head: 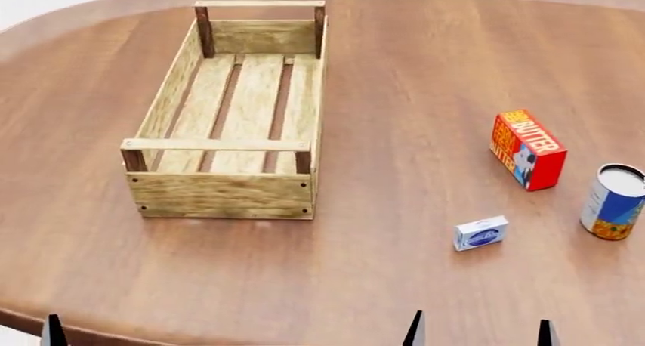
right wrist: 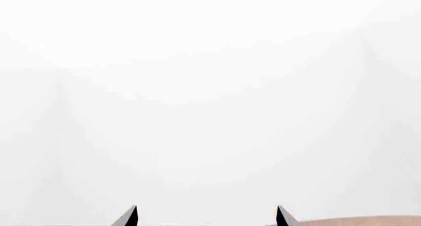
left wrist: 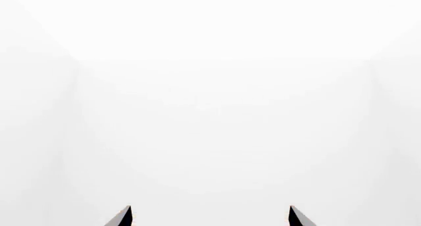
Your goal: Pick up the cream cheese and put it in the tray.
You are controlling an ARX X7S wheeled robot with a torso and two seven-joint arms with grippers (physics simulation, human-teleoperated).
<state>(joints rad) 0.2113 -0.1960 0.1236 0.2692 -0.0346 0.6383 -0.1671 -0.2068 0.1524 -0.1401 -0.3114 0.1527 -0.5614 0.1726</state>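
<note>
The cream cheese (head: 481,233), a small flat white box with a blue oval logo, lies on the brown table at the front right in the head view. The tray (head: 234,112), a long light-wood slatted crate with dark corner posts, stands empty at the left centre. My right gripper (head: 481,332) shows only two dark fingertips at the bottom edge, spread apart, nearer than the cream cheese. My left gripper (head: 53,331) shows one fingertip at the bottom left. Both wrist views show open, empty jaws, the left (left wrist: 210,216) and the right (right wrist: 206,216), against blank white.
A red-orange butter box (head: 526,149) stands right of centre. A blue-and-orange can (head: 612,202) stands at the right edge, close to the cream cheese. The round wooden table (head: 403,97) has its front edge curving near the bottom left.
</note>
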